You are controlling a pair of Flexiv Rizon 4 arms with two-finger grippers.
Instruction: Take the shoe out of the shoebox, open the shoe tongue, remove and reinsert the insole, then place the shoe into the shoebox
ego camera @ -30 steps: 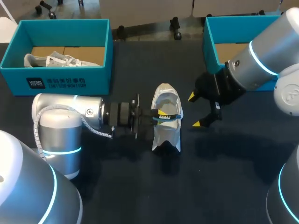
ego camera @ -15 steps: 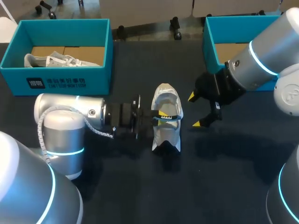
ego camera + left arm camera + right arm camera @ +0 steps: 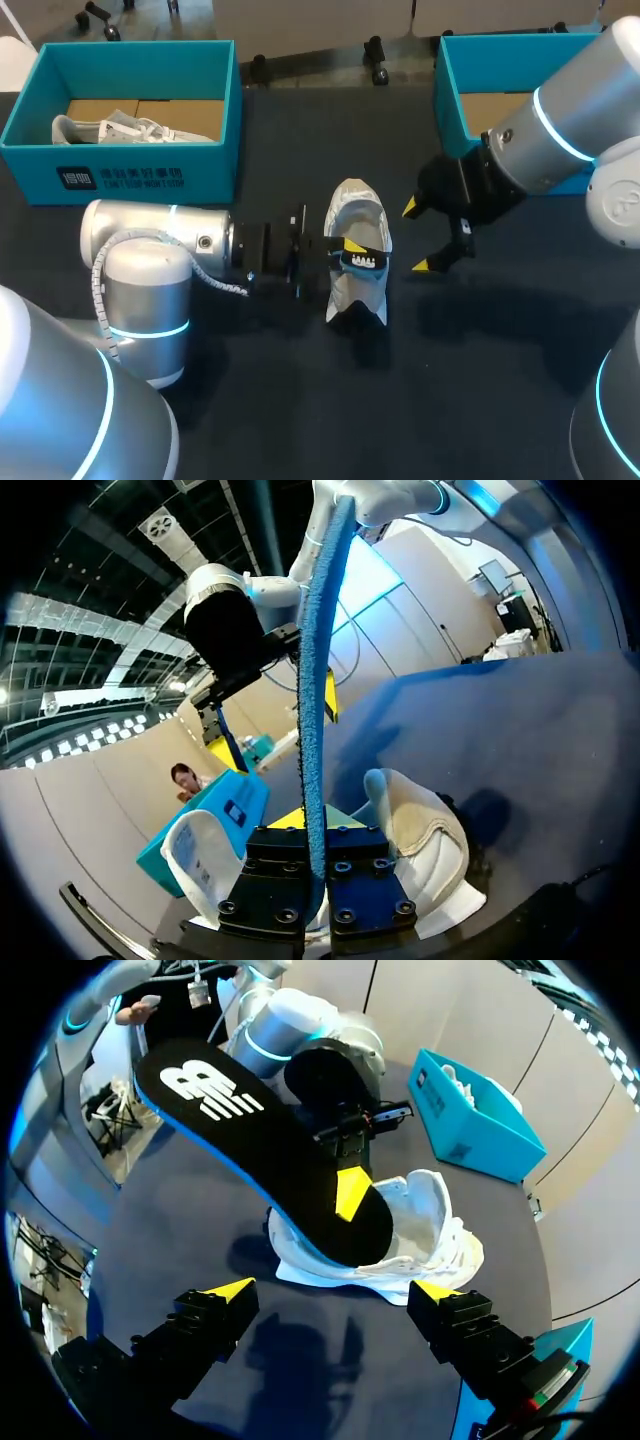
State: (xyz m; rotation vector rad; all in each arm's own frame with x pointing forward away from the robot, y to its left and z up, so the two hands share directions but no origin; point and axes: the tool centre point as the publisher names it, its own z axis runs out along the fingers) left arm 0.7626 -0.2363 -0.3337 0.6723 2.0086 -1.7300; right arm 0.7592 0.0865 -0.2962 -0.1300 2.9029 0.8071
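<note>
Dark table [image 3: 300,400] lies under both arms. The left gripper [image 3: 350,250] is clamped on the one insole [image 3: 260,1150], pinching it from both sides and holding it on edge. The insole's lower end is at the opening of the white sneaker [image 3: 355,205], which lies on the table between the two grippers. The insole's black face bears a white logo; its rim is blue. The right gripper [image 3: 418,236] hangs just beside the sneaker, spread wide, gripping nothing. Two teal boxes stand farther back: the left shoebox [image 3: 130,170], with black print on its front wall, holds a second white shoe [image 3: 120,128]; the right shoebox [image 3: 450,100] is behind the right gripper
</note>
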